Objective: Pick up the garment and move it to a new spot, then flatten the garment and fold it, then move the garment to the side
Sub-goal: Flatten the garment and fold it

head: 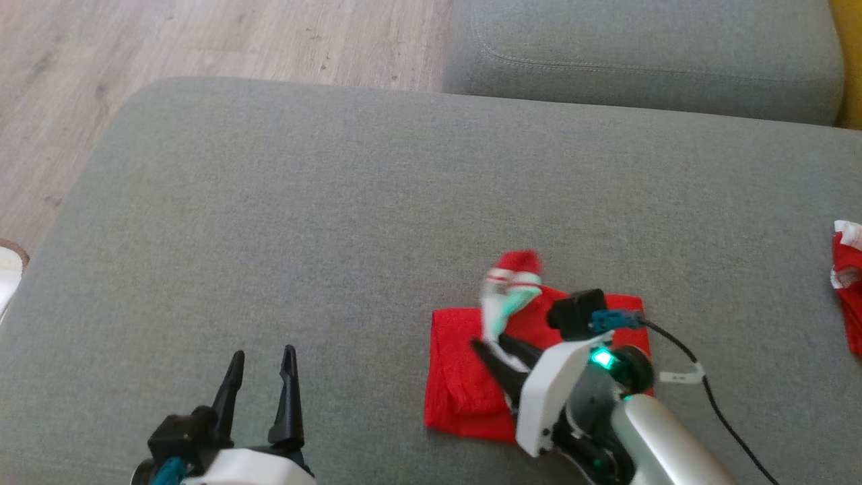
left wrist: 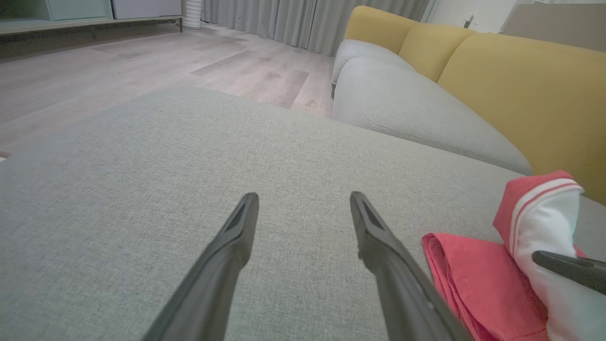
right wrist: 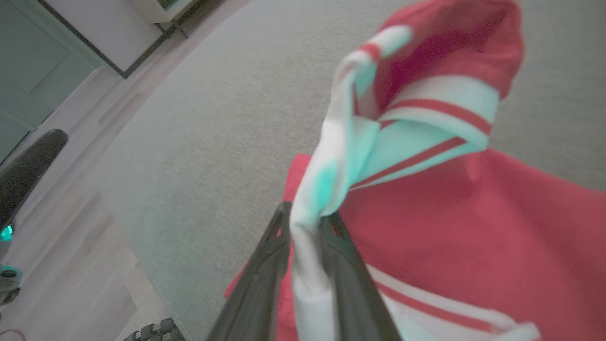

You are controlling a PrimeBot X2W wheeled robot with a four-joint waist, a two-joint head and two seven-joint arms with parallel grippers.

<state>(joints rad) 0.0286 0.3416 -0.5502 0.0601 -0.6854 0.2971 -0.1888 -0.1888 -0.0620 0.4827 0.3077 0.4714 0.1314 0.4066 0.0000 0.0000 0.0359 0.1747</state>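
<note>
The red garment (head: 465, 384) lies partly folded on the grey sofa cushion (head: 303, 202), near its front edge. The right end effector (right wrist: 307, 220) pinches the garment's white striped flap (right wrist: 331, 161) and holds it raised, probably to lay it over the red part. The left end effector (head: 263, 351) hovers spread wide over bare cushion, well apart from the garment.

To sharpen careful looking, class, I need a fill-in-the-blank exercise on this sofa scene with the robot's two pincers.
The right pincer has the ___ trim of the red garment between its fingers.
The left pincer stands ___, holding nothing.
The garment lies on a ___ sofa cushion.
The sofa's backrest is ___.
Missing words: white, open, grey, yellow.
</note>
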